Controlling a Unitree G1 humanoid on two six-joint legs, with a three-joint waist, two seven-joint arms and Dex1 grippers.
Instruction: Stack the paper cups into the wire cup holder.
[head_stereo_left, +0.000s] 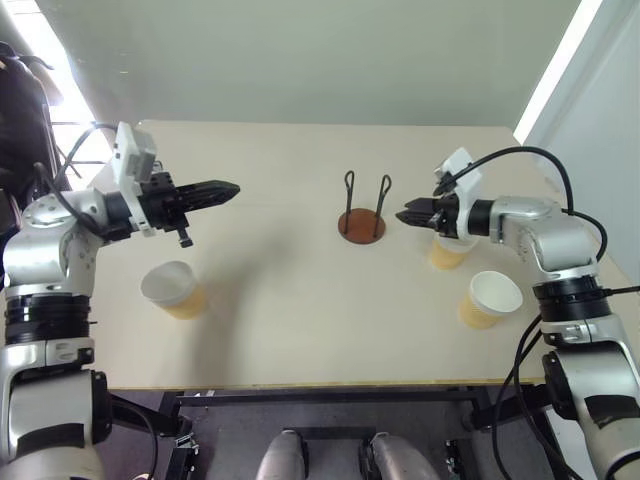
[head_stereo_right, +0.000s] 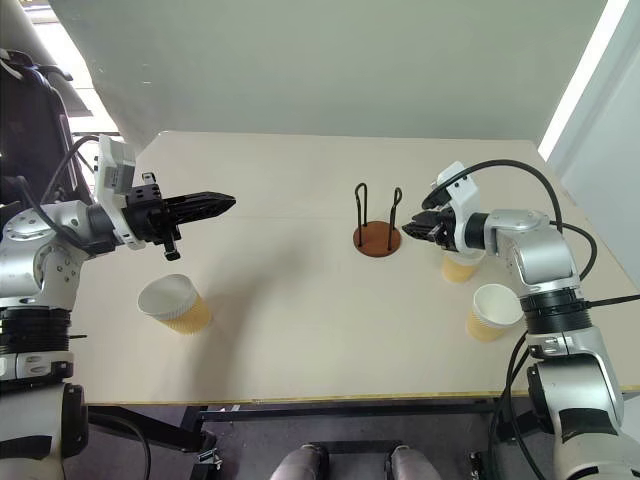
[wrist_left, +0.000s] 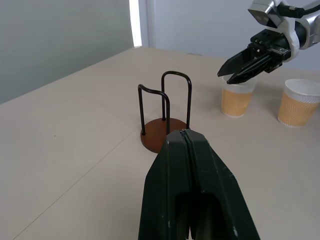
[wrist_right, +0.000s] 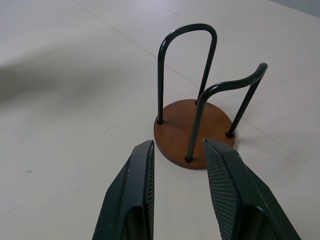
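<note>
Wire cup holder stands mid-table, cups either side.

Wire cup holder stands mid-table — one paper cup left, two right.

Bright window glare at both upper corners; soft shadows on table, perhaps slight blur

paper cups — white, tan-yellow | wire cup holder — reddish-brown base, black wire
</note>
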